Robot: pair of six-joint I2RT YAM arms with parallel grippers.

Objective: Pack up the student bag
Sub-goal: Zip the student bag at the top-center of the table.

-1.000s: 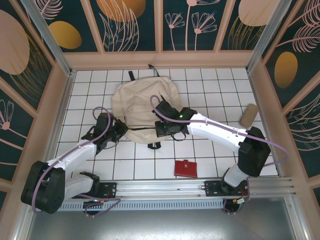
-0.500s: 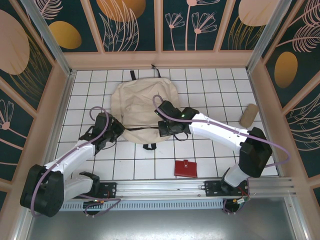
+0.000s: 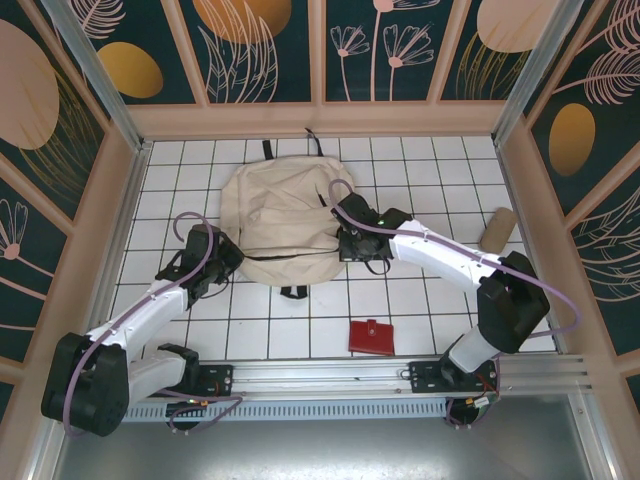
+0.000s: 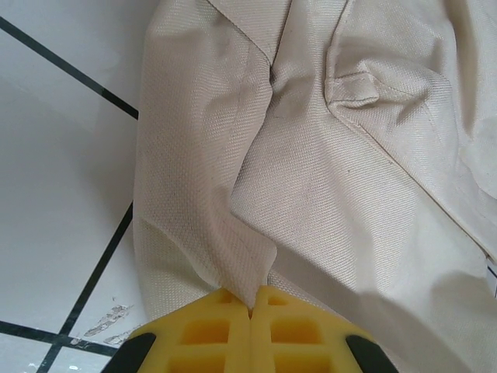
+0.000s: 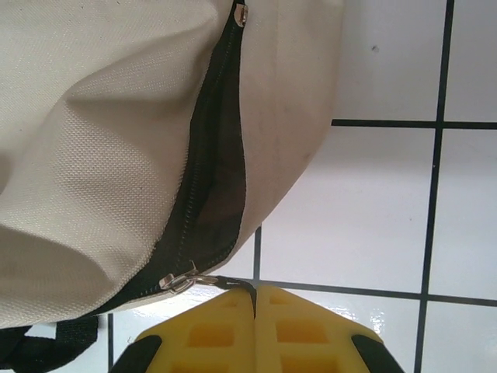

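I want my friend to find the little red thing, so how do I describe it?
Look at the white tiled table. Near its front edge, just before the metal rail, lies the red wallet, flat. It is the only red thing: the student bag is big and cream, the pouch by the right wall tan and oblong.

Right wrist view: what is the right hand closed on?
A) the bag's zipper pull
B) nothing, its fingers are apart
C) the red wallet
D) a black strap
A: the right hand is shut on the zipper pull, at the near end of the black zipper on the student bag.
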